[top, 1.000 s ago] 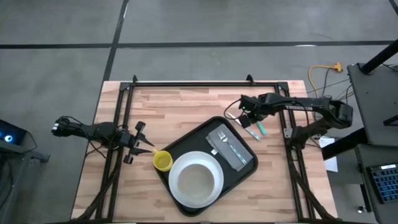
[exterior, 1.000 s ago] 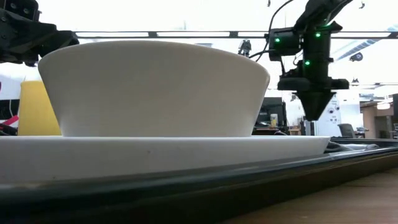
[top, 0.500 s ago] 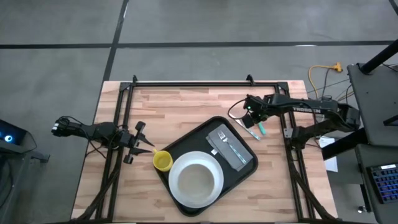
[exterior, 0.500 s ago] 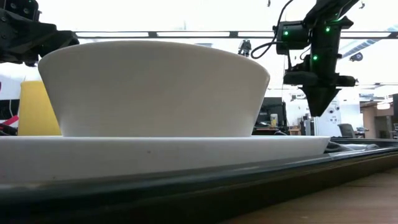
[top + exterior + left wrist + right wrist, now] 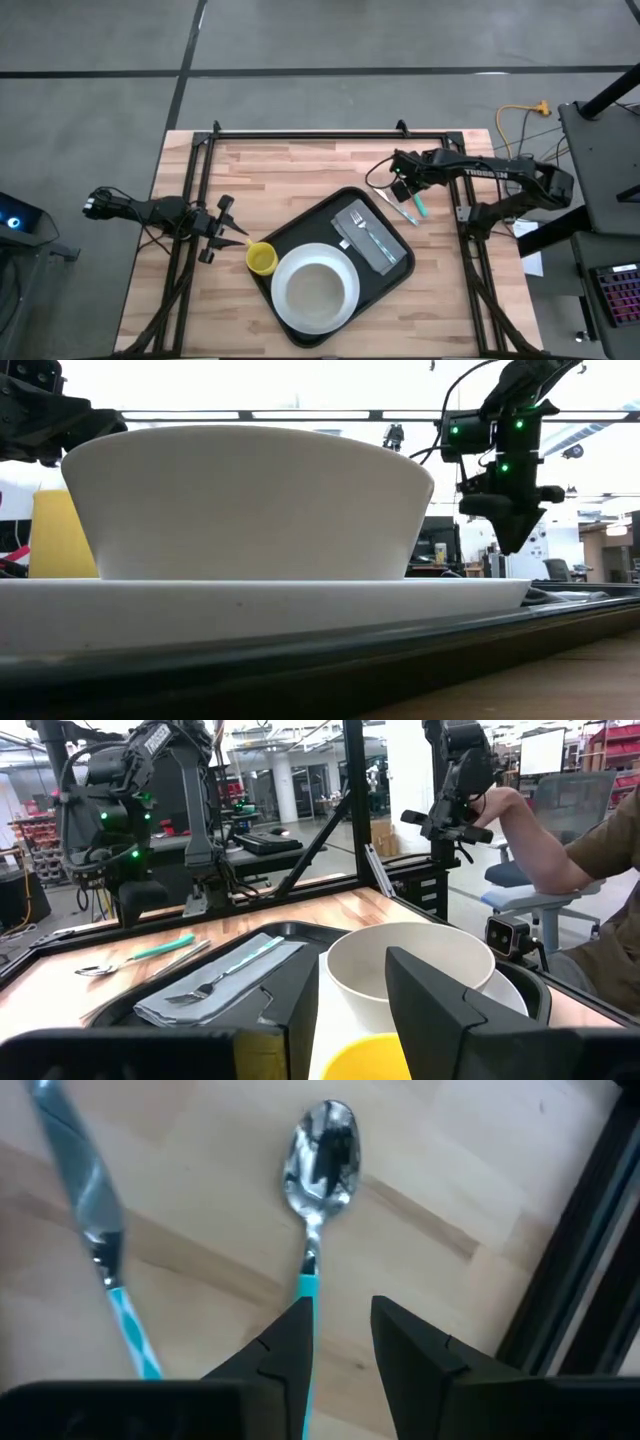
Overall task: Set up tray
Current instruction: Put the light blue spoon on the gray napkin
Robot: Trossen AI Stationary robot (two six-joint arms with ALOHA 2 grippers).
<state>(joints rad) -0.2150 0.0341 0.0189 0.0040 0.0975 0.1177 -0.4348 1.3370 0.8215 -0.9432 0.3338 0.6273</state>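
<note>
The black tray [image 5: 318, 225] lies mid-table, turned at an angle. On it are a white plate [image 5: 290, 312] with a white bowl [image 5: 316, 288] and a grey napkin [image 5: 385, 255] with a fork [image 5: 367, 230]. A teal-handled spoon [image 5: 322, 1150] and knife [image 5: 95, 1210] lie on the wood right of the tray. My right gripper [image 5: 403, 185] hovers open above them; the spoon's handle runs under its fingers. A yellow cup [image 5: 262, 259] stands at the tray's left edge. My left gripper [image 5: 240, 240] is open beside it, and no touch shows.
Black frame rails [image 5: 300, 133] run along the far edge and both sides of the table. A person's arm [image 5: 540, 840] and a chair show beyond the table in the left wrist view. Bare wood [image 5: 280, 175] lies between the tray and the far rail.
My right gripper has shifted slightly toward the table's right edge above the spoon and knife and has tipped a little. Nothing on the table has moved.
</note>
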